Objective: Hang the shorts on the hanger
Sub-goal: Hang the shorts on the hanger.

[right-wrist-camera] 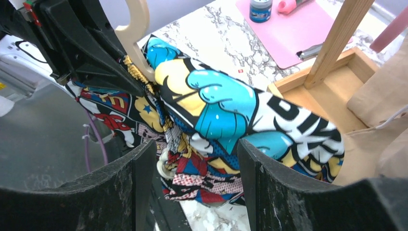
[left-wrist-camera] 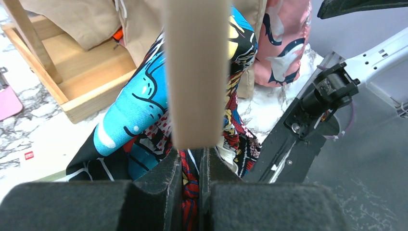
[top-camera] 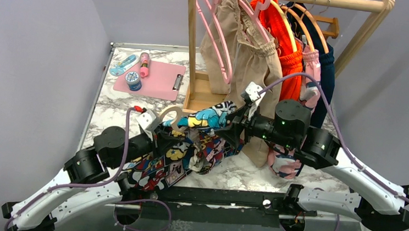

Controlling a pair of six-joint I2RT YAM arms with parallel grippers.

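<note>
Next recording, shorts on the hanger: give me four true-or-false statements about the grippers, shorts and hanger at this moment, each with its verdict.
1. The right gripper is open. True.
2. The shorts lie flat on the pink clipboard. False: they are bunched around the hanger.
3. The left gripper is shut on the hanger. True.
4. The hanger hangs from the wooden rail. False: the left gripper holds it.
</note>
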